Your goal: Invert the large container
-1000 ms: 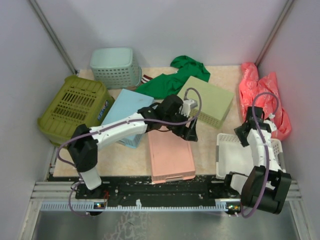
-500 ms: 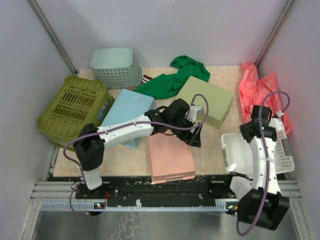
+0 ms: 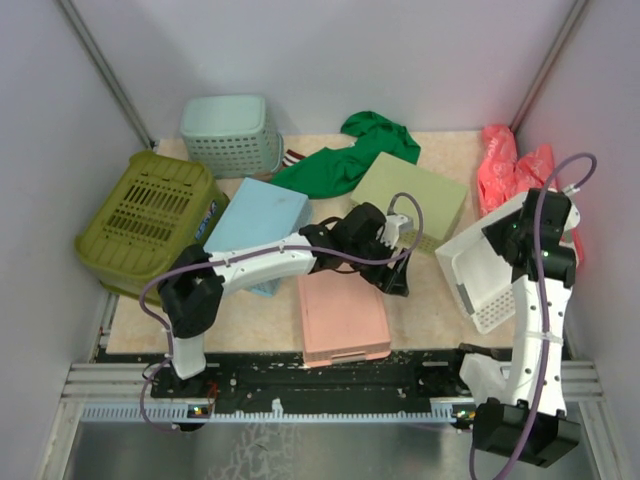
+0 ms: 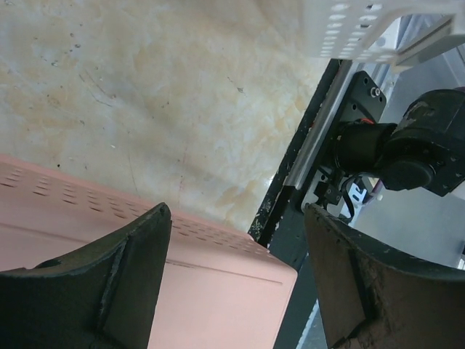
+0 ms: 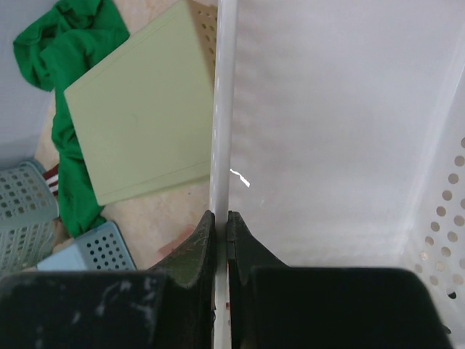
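Note:
The large container, an olive-green slotted basket, sits at the far left of the table with a slotted face up; neither gripper is near it. My right gripper is shut on the rim of a white perforated basket and holds it lifted and tipped on its side, opening toward the left. In the right wrist view the fingers pinch the white wall at my gripper. My left gripper is open and empty over the pink tray's right edge, as the left wrist view shows.
A teal grid basket stands at the back left. A blue container, a light-green flat container and a green cloth lie mid-table. A red bag lies at the back right. The pink tray reaches the front edge.
My right arm has raised the white basket off the table and tipped it from flat onto its side. My left gripper has moved slightly right and nearer, still open.

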